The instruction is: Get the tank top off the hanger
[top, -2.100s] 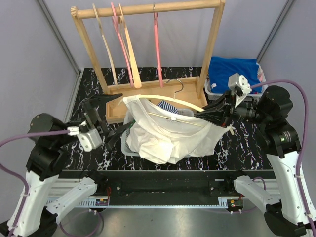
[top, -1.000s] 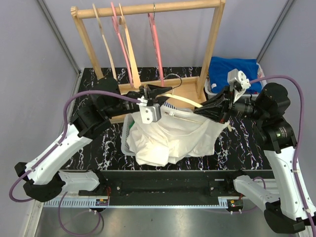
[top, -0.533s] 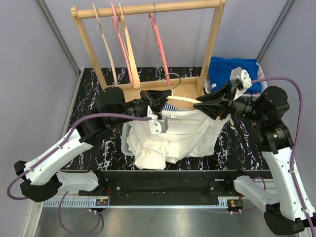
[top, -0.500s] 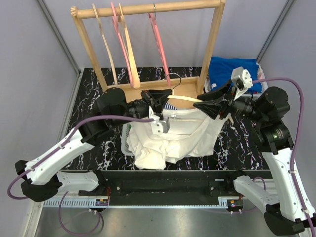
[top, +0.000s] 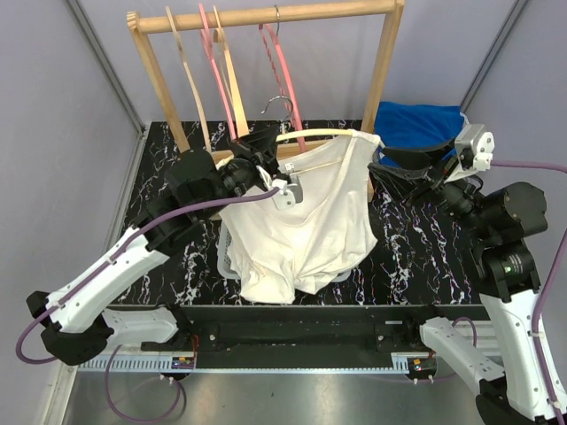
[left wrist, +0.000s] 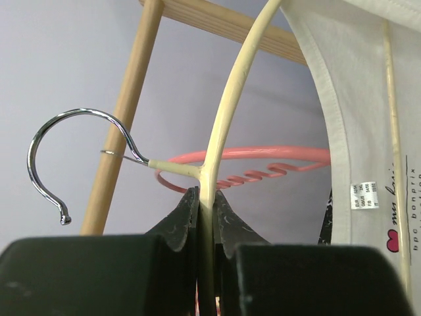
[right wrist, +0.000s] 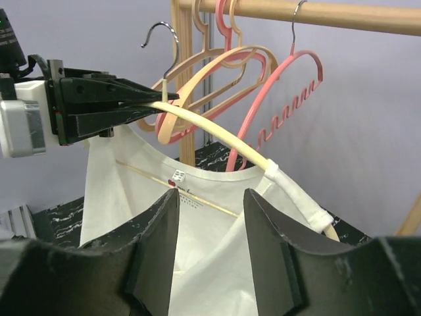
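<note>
Left gripper (left wrist: 200, 201) is clamped on the cream hanger (left wrist: 223, 112) neck, just below its metal hook, upper centre of the top view. White tank top (top: 319, 212) hangs from the hanger, mid-frame, one strap looped over the arm. Right gripper (top: 379, 159) sits at right, jaws apart, empty.

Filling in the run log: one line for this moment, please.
left gripper: shut on hanger | right gripper: open, holding nothing | tank top: hanging from hanger | task: not done
</note>
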